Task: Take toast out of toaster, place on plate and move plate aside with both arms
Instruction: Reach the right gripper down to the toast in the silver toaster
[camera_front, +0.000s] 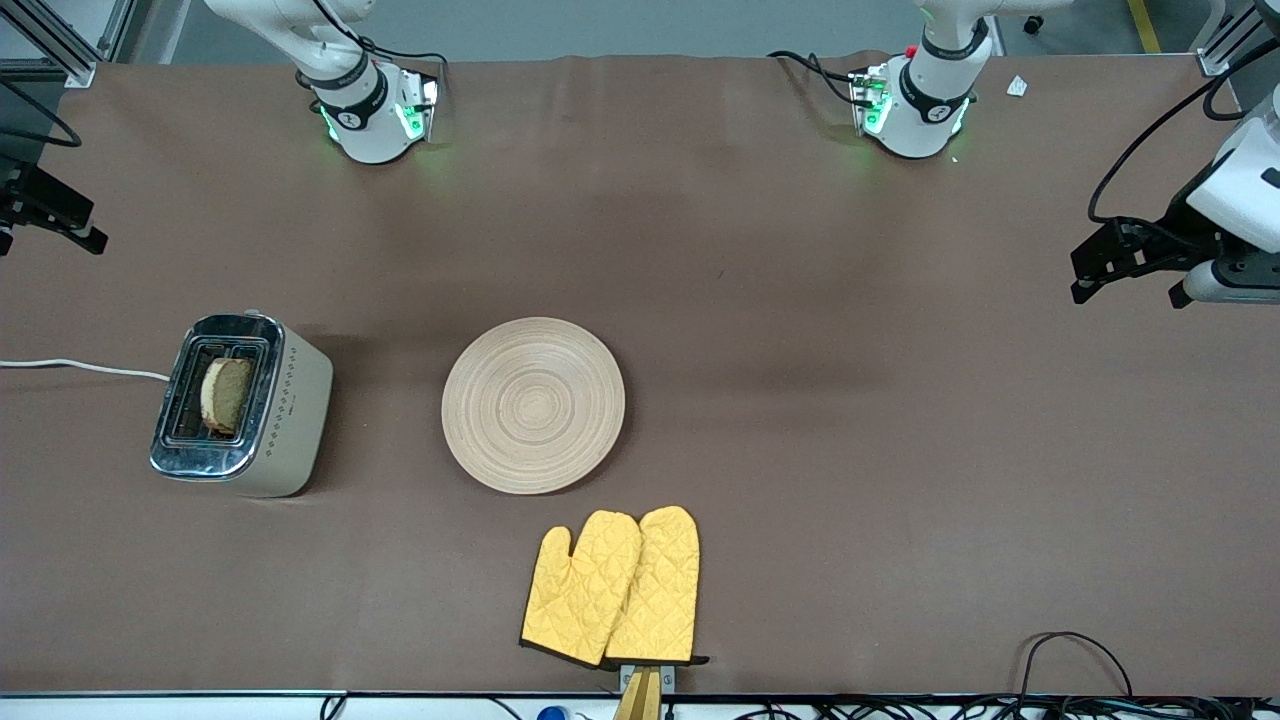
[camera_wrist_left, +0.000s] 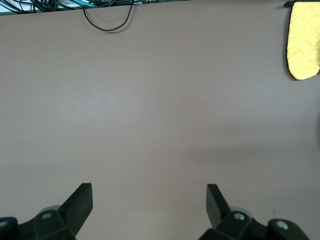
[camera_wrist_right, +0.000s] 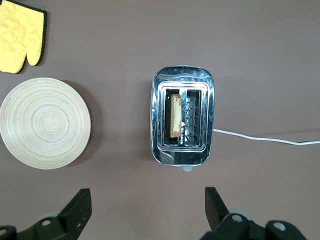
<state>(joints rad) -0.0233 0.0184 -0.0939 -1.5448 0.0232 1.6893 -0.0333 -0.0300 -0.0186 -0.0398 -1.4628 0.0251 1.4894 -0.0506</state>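
Toast (camera_front: 226, 394): one slice, stood on edge in the toaster (camera_front: 240, 405) slot nearer the plate, its top proud of the chrome, so likely easy to pinch from above. The toaster sat toward the right arm's end of the bench, white cord (camera_front: 80, 367) trailing off that edge. Plate (camera_front: 533, 404): round, light wood, bare, near the bench's middle, beside the toaster but apart from it; judged set there as a short carry for the slice. Oven mitts (camera_front: 612, 586): yellow pair, overlapping, nearer the front camera than the plate, at the bench's front edge. Right gripper (camera_wrist_right: 147, 205): up over the toaster with the toast beneath and slightly off its midline, jaws spread wide, holding nothing. Left gripper (camera_wrist_left: 149, 200): waiting over bare bench at the left arm's end, well apart from the toast, jaws likewise wide and empty. Task judged not yet begun; the slice remained unlifted, and the right arm appeared better placed to fetch it.
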